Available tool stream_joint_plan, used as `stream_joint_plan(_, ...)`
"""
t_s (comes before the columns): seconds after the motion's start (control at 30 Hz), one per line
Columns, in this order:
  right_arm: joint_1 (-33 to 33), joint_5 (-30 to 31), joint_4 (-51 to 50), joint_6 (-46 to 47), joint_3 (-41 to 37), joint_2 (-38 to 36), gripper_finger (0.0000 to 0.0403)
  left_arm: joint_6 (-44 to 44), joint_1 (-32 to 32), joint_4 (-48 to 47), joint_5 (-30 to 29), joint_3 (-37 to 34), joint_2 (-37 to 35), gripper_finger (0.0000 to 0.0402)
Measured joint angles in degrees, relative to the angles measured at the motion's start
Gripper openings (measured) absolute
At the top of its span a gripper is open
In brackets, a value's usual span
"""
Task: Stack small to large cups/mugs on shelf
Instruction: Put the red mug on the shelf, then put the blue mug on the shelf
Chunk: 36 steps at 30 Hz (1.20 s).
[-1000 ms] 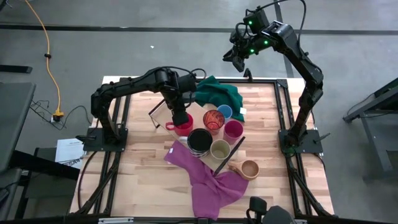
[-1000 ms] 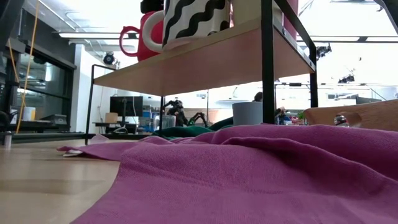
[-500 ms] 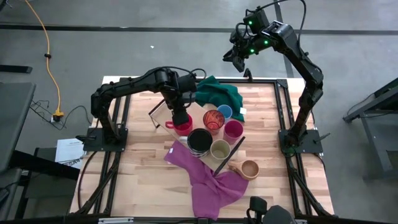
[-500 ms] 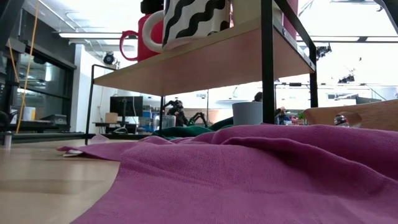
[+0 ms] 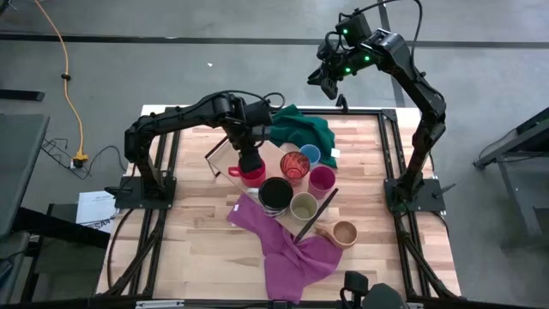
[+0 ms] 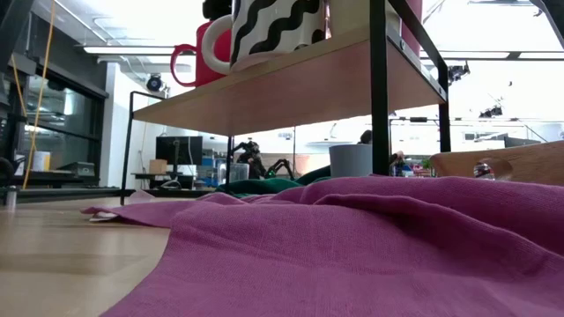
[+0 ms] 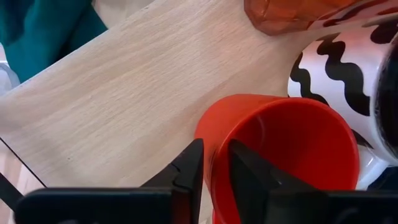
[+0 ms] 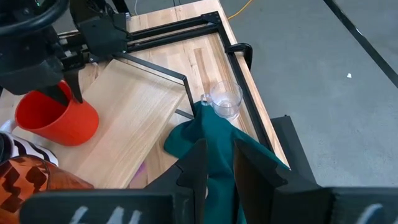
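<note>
Your red mug [image 7: 277, 152] stands upright on the shelf [image 7: 124, 99], just beside the black-and-white wavy mug [image 7: 348, 68], with the orange patterned cup [image 7: 292, 15] a little further along the board. The left gripper [image 7: 214, 171] sits right over the red mug's rim: the mug wall runs up between the two fingers, which stand only narrowly apart and look to be barely clear of it. Your right gripper [image 5: 326, 81] waits high beyond the table's far edge, fingers slightly parted and empty.
</note>
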Motion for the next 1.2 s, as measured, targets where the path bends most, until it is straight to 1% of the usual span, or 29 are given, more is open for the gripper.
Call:
stream_joint_plan(0.33,0.0,0.02,0.02,-0.01,0.0,0.0,0.0069,0.45,0.02,0.08,0.47,0.2,-1.06,0.0065)
stream_joint_plan(0.47,0.0,0.02,0.02,-0.01,0.0,0.0,0.0069,1.06,0.02,-0.47,0.44,3.07,-1.24,0.0065)
stream_joint_plan(0.6,0.0,0.04,0.06,-0.02,0.0,0.0,0.0069,2.43,0.02,-0.88,-0.25,7.81,-1.31,0.0065)
stream_joint_plan(0.67,0.0,0.04,0.08,-0.02,0.0,0.0,0.0069,4.51,0.02,-0.28,-1.81,10.89,-1.31,0.0065)
stream_joint_plan(0.73,0.0,-0.08,0.13,-0.21,0.0,0.0,0.0069,6.23,0.02,1.34,-4.73,13.97,-1.31,0.0065)
stream_joint_plan(0.77,0.0,-0.7,0.25,-0.74,0.0,0.0,0.0069,7.49,0.02,3.0,-6.57,15.39,-1.31,0.0065)
stream_joint_plan(0.87,0.21,-5.11,1.63,-0.7,0.0,0.0,0.0069,12.14,0.04,9.6,-11.86,19.36,-1.31,0.0065)
stream_joint_plan(1.0,0.52,-5.57,2.33,0.48,0.0,0.0,0.0069,19.05,0.55,18.49,-16.97,21.55,-1.4,0.0065)
stream_joint_plan(1.07,0.52,-4.81,2.34,2.06,0.0,0.0,0.0069,21.54,1.79,21.31,-17.02,21.54,-1.4,0.0065)
stream_joint_plan(1.1,0.43,-4.05,2.33,2.96,0.0,0.0,0.0069,22.24,2.72,21.92,-16.07,21.48,-1.41,0.0065)
stream_joint_plan(1.2,-0.23,-1.91,1.3,5.28,0.0,0.0,0.0069,23.52,7.04,22.38,-10.16,21.44,-1.53,0.0065)
